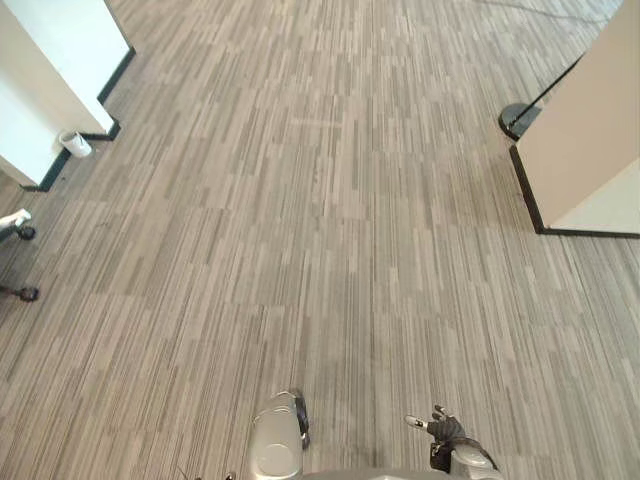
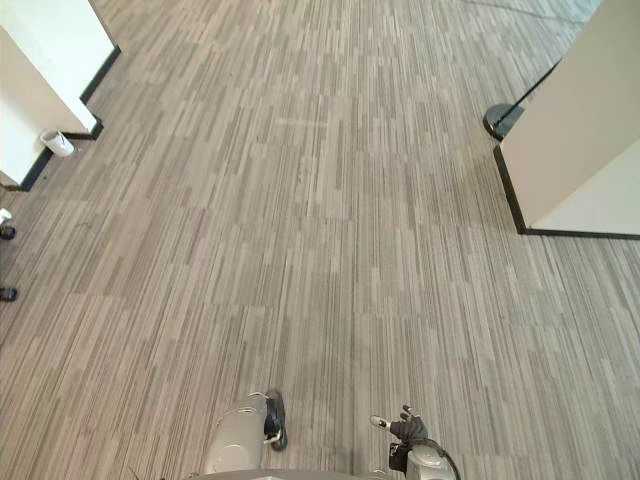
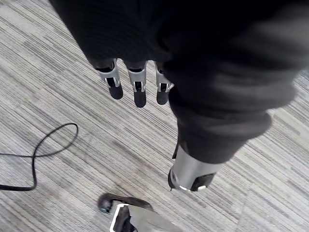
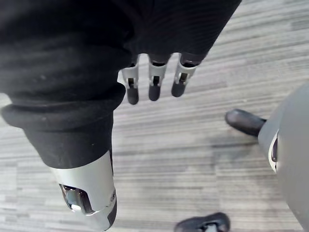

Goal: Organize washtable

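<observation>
My left hand [image 3: 139, 87] hangs over grey striped carpet [image 3: 72, 77], its fingers straight and relaxed, the thumb [image 3: 186, 171] apart from them, with nothing held. My right hand [image 4: 153, 79] hangs the same way over the carpet, fingers straight and its thumb [image 4: 89, 193] free. From the head camera the right hand [image 1: 445, 430] shows at the lower edge, low beside me.
Open carpet floor [image 1: 330, 220] stretches ahead. White wall blocks with black skirting [image 1: 50, 80] stand at the upper left, a small white cup [image 1: 74, 144] at their foot. A beige partition [image 1: 590, 130] and a black round stand base [image 1: 515, 120] are at the right. Chair castors [image 1: 27, 294] show at the left edge.
</observation>
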